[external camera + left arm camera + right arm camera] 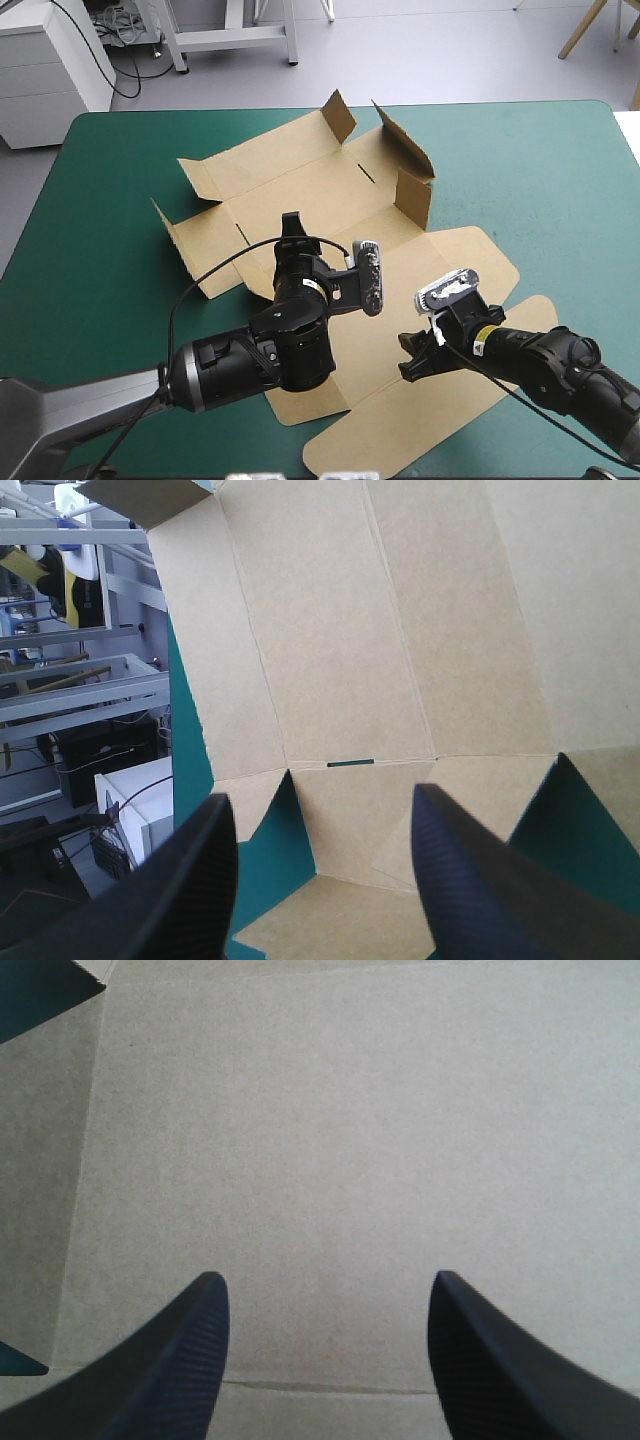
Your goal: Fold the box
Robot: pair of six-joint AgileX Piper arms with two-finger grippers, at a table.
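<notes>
Brown box (330,190) lies mostly flat on the teal-green cover (540,170), far flaps part-raised. Left gripper (322,798) and right gripper (327,1282) are both spread and empty over its panels. Looks like light, stiff board that hinges at the scores, so pinch a flap's free edge.

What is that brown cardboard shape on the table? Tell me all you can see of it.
The box is a cut sheet of plain brown board, creased into panels, with narrow slits and rounded flaps at its near end. It lies mostly flat on the teal-green cover; at its far end, small flaps stand up. The left gripper and right gripper hang over it, fingers open; neither touches it.
</notes>
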